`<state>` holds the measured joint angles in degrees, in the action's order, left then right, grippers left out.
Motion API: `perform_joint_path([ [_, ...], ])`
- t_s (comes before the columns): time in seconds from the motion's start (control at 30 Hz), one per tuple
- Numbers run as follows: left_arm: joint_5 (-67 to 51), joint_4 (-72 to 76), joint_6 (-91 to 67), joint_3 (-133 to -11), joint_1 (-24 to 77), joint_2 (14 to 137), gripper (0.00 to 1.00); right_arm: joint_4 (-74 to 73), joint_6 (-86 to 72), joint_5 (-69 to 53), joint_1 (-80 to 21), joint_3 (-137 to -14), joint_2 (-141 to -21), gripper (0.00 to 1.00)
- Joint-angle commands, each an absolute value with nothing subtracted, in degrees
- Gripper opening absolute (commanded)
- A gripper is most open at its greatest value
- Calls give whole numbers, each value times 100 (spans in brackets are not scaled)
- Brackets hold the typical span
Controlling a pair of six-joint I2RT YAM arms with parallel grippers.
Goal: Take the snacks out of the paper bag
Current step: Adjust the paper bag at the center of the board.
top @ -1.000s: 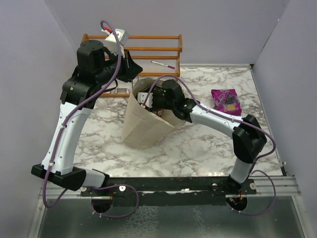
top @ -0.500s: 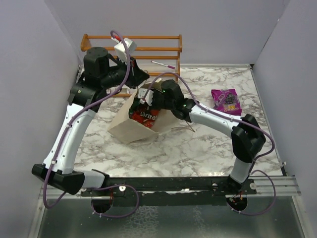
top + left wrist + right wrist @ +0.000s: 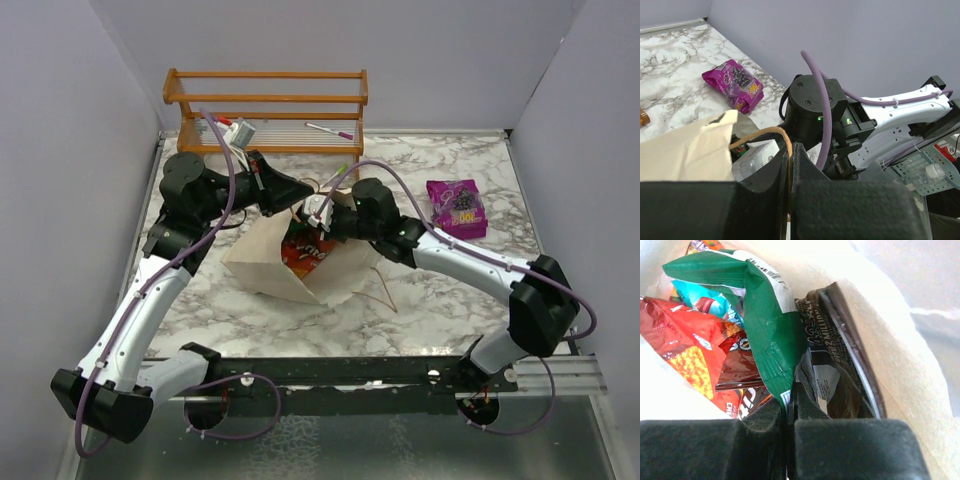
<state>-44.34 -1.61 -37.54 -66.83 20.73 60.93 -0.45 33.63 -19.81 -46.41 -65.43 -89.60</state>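
— While the large cream paper bag [image 3: 265, 272] lay tipped over in the middle of the white marbled worktop [image 3: 440, 320], which way did its mouth point?

— Towards the right, and both arms met there. The left claw [image 3: 293, 192] [image 3: 790, 150] was pressed together on one thin tan string handle [image 3: 782, 136] at the bag's far rim. In the left wrist view the string ran straight down between the black fingers [image 3: 850, 210].

— And the other handle?

— The second string loop [image 3: 385, 285] lay slack on the worktop, just near-right of the bag.

— What about the right claw [image 3: 318, 216] [image 3: 788, 405]?

— It was inside the mouth, clamped on the lower corner of a crinkly green foil packet [image 3: 765, 315]. That packet stood on end across the middle of the right wrist view.

— What else was in there?

— A dark brown foil packet [image 3: 840, 385] lay against the bag's paper wall, touching the green one. A red foil packet [image 3: 690, 340] [image 3: 300, 250] sat on the green one's other side, partly under it. A teal foil packet [image 3: 705, 295] showed behind them, deeper in. From above, only the red one and a bit of the green one could be made out through the mouth.

— Was anything already outside?

— A purple foil packet [image 3: 457, 206] [image 3: 734, 85] lay flat on the worktop, well to the right of the bag and apart from both arms. A slatted orange-brown wooden rack [image 3: 300, 100] stood against the far wall, behind the left arm's wrist.
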Motion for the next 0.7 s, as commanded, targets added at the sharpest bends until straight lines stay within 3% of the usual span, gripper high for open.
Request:
perform_joint_path([
  [0.0,-4352,-140,-3924,-6719,2065,6046,0,312,3101,-2261,-4685,-6254,-8467,1],
  [0.2,-4255,-419,-3753,-6648,2070,5962,0,127,3083,-2382,-4685,-6051,-8246,3],
  [0.47,-4183,-675,-3603,-6630,2067,5896,0,-54,3261,-2469,-4685,-5913,-8252,31],
  [0.67,-4119,-802,-3516,-6676,2067,5915,0,-22,3212,-2598,-4685,-5832,-8151,43],
])
